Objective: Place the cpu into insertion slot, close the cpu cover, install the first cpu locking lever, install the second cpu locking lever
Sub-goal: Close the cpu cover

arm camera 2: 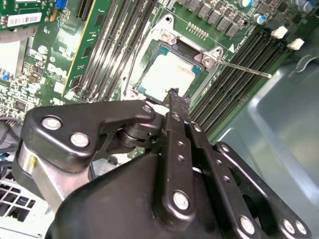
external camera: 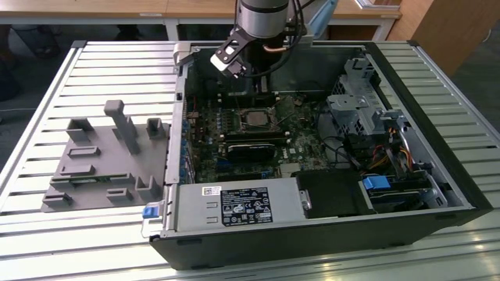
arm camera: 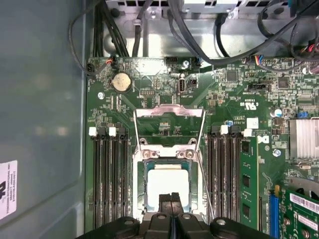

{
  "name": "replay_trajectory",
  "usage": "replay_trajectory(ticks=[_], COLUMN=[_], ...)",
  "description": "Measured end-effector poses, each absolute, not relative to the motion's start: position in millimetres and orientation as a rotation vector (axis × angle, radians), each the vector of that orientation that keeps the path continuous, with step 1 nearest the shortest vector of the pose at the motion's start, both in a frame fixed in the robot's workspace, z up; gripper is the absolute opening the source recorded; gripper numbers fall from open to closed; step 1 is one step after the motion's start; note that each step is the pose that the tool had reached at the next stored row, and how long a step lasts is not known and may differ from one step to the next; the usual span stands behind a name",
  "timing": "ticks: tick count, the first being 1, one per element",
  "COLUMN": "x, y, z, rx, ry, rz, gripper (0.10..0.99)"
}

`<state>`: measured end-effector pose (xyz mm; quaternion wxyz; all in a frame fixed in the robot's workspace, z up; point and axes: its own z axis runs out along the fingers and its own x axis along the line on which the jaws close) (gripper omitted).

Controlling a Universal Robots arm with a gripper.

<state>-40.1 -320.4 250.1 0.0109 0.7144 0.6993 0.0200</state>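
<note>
Lying flat, the pale metallic square cpu (arm camera: 168, 185) fills the insertion slot (arm camera: 143, 186).

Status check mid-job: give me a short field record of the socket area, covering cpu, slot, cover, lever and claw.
cpu: lying in the slot, pale top up
insertion slot: filled, not covered
cpu cover: flipped open away from the slot, green board showing through its window
locking lever: thin rod jutting out beside the slot
claw: shut, tips just over the cpu's near edge, nothing seen held
</note>
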Motion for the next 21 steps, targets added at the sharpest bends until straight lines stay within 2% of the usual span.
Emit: replay_trajectory(ticks=[7, 12, 21], x=[-40, -38, -20], y=[-330, -331, -331], z=[250, 251, 255], rx=[2.23, 2.251, 2.256], ry=[2.182, 2.201, 2.206], rz=[0.063, 0.107, 0.099], gripper=[0.106, 0.106, 0.106])
